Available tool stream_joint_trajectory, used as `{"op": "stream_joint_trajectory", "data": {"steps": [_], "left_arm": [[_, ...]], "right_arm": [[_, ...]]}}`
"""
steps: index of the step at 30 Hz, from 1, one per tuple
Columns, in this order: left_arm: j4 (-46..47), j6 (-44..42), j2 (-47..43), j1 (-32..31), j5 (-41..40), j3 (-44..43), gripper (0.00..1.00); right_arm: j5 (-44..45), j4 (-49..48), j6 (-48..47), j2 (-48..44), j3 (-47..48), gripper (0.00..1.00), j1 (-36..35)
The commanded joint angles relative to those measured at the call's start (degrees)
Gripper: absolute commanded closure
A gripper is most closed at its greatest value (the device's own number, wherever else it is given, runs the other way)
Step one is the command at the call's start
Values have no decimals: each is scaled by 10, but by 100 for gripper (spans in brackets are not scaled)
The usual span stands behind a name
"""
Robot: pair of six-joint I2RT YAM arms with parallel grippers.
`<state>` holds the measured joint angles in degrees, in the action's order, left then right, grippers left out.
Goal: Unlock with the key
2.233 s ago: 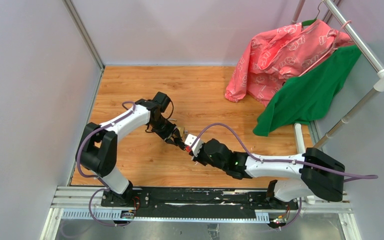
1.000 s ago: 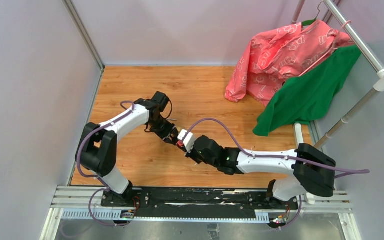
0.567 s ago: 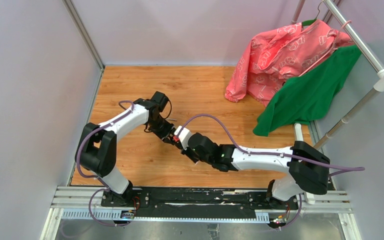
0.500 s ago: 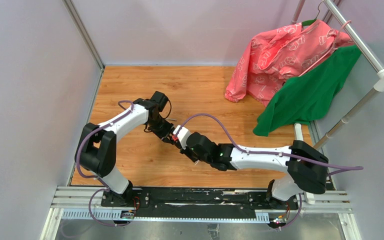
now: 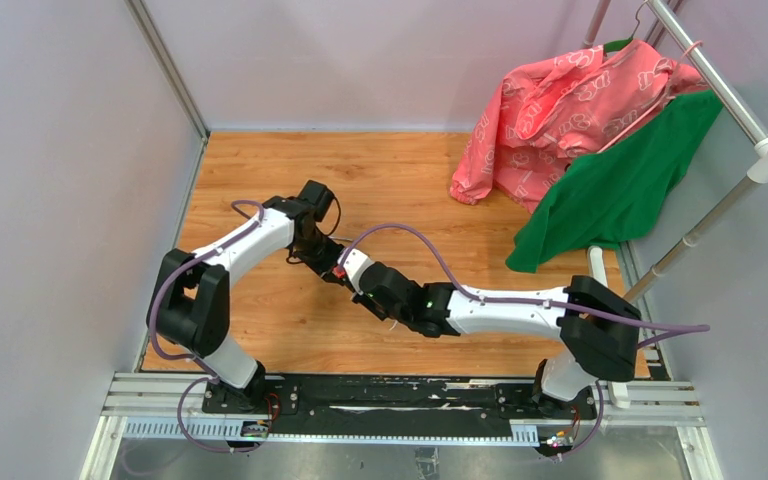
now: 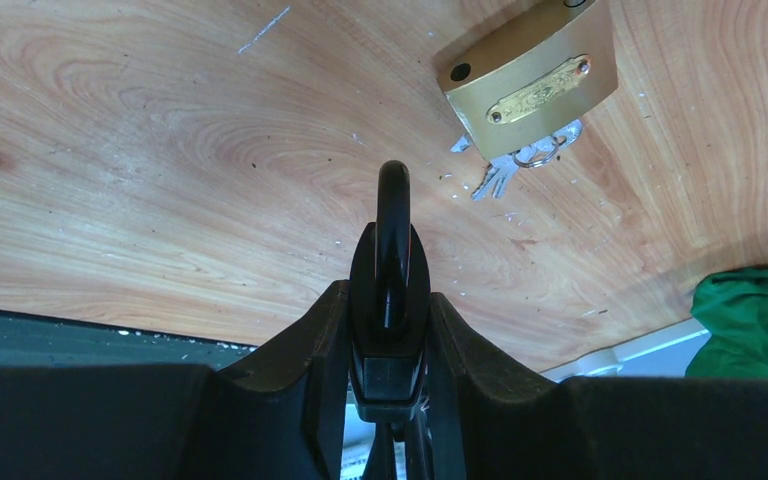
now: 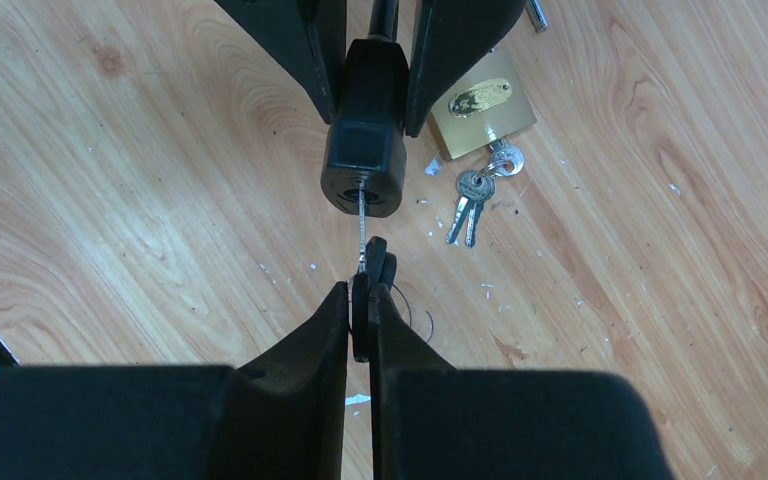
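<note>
A black padlock (image 7: 364, 150) is held off the wooden floor, my left gripper (image 6: 390, 320) shut on its body (image 6: 392, 270) with the shackle pointing toward that camera. My right gripper (image 7: 363, 310) is shut on the black head of a key (image 7: 362, 225). The key's thin blade reaches up to the keyhole in the padlock's underside, and its tip sits at or just inside the slot. In the top view the two grippers meet tip to tip, the left gripper (image 5: 326, 260) against the right gripper (image 5: 346, 268), and they hide the padlock.
A brass padlock (image 7: 482, 112) lies on the floor beside a small bunch of keys (image 7: 472, 195), just right of the black padlock; the brass padlock (image 6: 530, 85) also shows in the left wrist view. A pink garment (image 5: 570, 100) and a green one (image 5: 620, 190) hang from a rack (image 5: 730, 90) at the back right.
My right arm has stretched left and away from its base, bringing the key up to the black padlock. The left arm has barely moved.
</note>
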<state>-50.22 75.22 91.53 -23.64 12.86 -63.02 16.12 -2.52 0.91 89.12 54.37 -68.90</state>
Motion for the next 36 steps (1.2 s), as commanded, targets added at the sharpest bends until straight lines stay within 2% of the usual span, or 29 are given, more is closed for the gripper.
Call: {"op": "stream_joint_trajectory", "data": {"steps": [1, 8, 17, 19, 30, 36], "left_arm": [[-17, 7, -35, -8, 78, -22, 100], [-18, 6, -34, -5, 89, -26, 100], [-20, 1, -40, -2, 103, -24, 100], [-20, -3, -40, -1, 111, -23, 100], [-20, -6, -62, 18, 157, -24, 100], [-23, -10, -74, 27, 164, -16, 100]], "right_arm": [[19, -37, 2, 12, 22, 100, -5], [16, -43, -6, 30, 30, 100, -15], [14, -142, -2, 0, 8, 100, -21], [12, -184, -7, -6, -11, 100, -21], [106, -523, -185, 54, -122, 100, -55], [94, -654, -227, 52, -159, 100, -61]]}}
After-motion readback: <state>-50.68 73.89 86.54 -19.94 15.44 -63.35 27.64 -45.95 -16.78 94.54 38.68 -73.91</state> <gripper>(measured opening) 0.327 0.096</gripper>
